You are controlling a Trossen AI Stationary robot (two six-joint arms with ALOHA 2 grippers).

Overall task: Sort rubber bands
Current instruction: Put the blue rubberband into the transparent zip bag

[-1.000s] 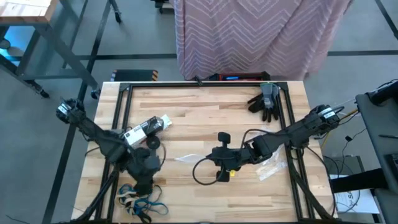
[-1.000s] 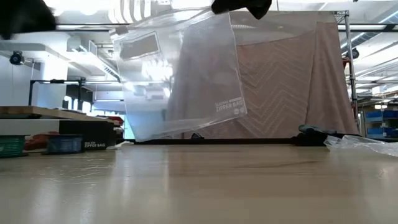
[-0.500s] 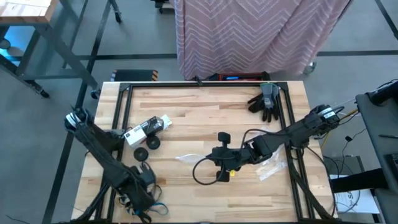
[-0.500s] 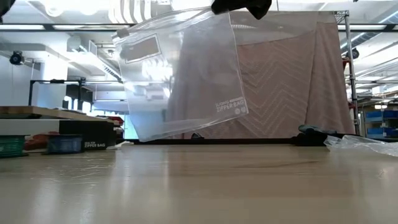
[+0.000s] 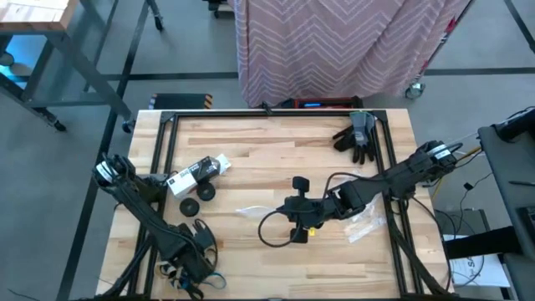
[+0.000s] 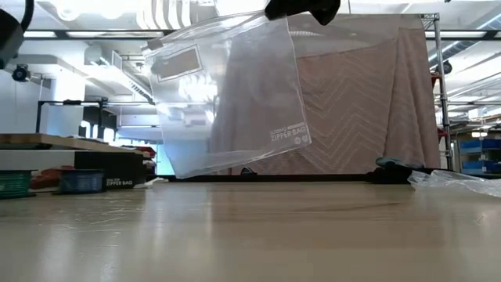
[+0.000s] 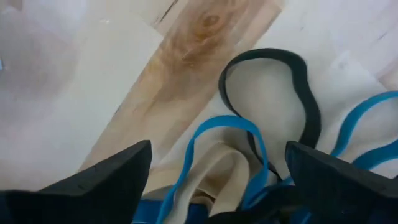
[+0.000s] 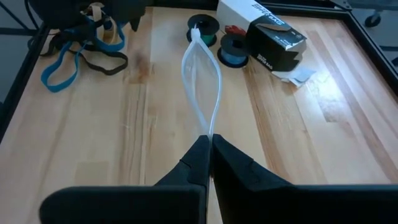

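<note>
Our left end effector (image 5: 188,272) sits low over the near-left corner of the bench (image 5: 276,142), its fingers (image 7: 93,180) spread wide and straddling the rubber bands (image 7: 249,162) without closing on any of them. We see that pile as a tangle of blue, tan and black loops lying on the wood right at the near edge, with a black loop and a blue loop between the two fingers. Our right end effector (image 8: 208,146) hangs above the middle of the bench with its fingers pinched together on the top edge of a clear zipper bag (image 6: 227,94), which dangles open-mouthed below it, off the bench. We also see a black-and-white box (image 5: 196,170) with two small spools (image 8: 217,37) on the left side, dark gloves (image 5: 358,134) at the far right, and crinkled plastic (image 5: 364,224) near the right edge.
</note>
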